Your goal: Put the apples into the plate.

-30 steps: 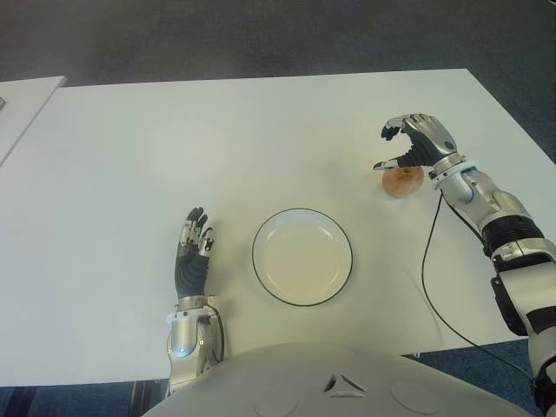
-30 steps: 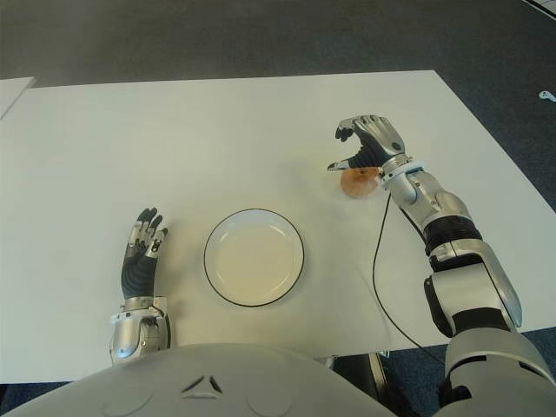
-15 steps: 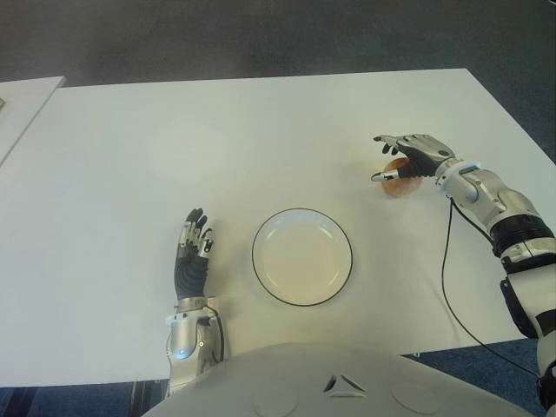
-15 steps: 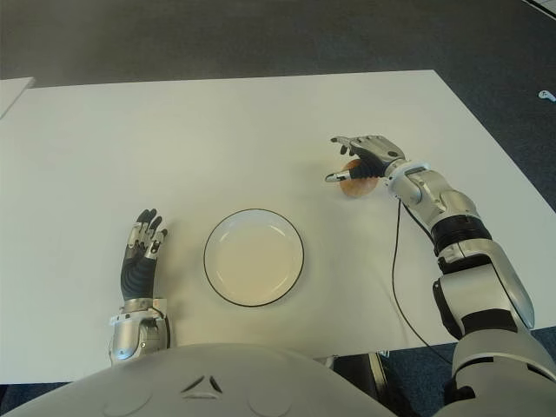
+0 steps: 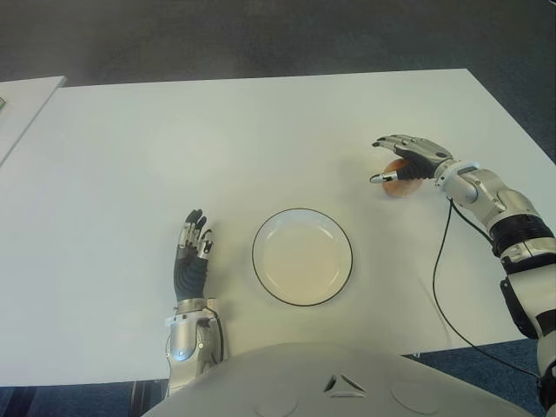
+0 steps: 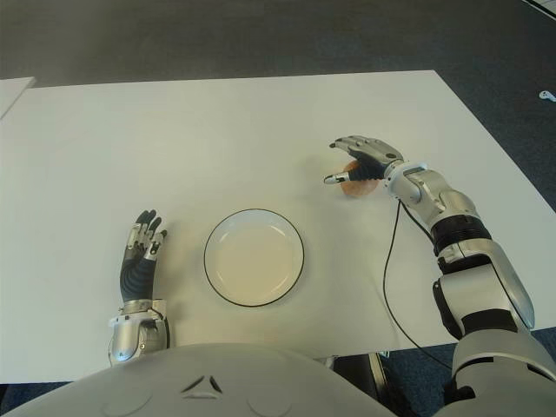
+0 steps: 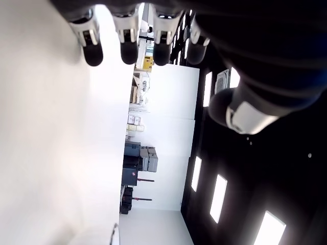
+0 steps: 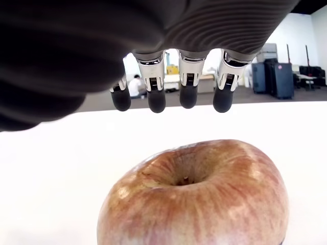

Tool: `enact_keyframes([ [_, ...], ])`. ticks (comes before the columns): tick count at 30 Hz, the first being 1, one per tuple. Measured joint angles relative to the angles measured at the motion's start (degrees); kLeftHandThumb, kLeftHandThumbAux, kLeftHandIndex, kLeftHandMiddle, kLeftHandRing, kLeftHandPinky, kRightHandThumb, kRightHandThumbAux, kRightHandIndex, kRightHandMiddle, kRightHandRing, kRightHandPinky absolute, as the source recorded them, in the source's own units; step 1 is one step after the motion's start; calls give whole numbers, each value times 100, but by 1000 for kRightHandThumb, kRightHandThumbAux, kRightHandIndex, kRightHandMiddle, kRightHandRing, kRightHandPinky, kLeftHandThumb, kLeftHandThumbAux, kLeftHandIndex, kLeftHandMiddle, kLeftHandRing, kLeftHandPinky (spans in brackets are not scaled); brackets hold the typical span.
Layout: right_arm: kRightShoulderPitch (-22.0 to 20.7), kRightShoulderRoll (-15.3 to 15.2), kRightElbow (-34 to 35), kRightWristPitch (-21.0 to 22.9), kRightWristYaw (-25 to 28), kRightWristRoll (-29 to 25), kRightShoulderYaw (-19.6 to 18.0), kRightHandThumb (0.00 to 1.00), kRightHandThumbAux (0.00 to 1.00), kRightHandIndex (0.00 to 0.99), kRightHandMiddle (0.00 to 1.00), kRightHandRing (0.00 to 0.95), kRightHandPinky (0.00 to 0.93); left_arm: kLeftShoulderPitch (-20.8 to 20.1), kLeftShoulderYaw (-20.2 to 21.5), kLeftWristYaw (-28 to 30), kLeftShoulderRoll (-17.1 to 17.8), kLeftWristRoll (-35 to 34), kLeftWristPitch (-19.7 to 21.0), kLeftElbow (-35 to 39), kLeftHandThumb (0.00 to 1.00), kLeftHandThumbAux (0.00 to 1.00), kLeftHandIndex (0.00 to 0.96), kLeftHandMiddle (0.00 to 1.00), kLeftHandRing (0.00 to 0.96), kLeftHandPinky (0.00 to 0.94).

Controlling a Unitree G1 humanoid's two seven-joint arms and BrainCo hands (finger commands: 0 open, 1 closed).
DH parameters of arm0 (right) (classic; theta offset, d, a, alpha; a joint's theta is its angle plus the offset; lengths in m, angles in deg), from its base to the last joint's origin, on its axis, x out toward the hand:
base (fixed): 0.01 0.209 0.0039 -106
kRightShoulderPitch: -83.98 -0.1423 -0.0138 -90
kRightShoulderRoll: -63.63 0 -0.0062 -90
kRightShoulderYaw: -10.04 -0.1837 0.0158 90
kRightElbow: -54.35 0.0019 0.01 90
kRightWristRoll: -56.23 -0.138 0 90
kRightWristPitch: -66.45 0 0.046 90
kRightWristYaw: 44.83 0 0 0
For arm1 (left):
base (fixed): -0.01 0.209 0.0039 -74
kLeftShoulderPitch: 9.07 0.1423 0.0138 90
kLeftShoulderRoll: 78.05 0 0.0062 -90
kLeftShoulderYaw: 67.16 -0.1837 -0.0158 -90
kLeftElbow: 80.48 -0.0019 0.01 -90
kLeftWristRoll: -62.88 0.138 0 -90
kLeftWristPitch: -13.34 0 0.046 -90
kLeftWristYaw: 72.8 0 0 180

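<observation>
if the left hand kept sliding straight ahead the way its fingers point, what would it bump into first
Probably nothing: the left hand, beside the plate on its left, points up the bare table. That way looks free to the far edge. The apple sits far right under the right hand.

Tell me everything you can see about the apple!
The apple is round with reddish-brown, streaky skin that turns yellowish near the bottom. It sits upright on the white table, its stem dimple facing up. It lies to the right of the plate and farther from the robot, not in it. The right robot hand is spread open just above it, fingers not closed, so nothing grips it yet.
</observation>
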Motion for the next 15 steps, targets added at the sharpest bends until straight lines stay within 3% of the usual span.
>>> enact_keyframes([
  [15, -1, -4, -157, -44, 122, 1, 21, 134, 224, 0, 0, 0, 0, -10, 6, 38, -6, -71, -81, -41, 173, 498, 32, 0, 0, 0],
])
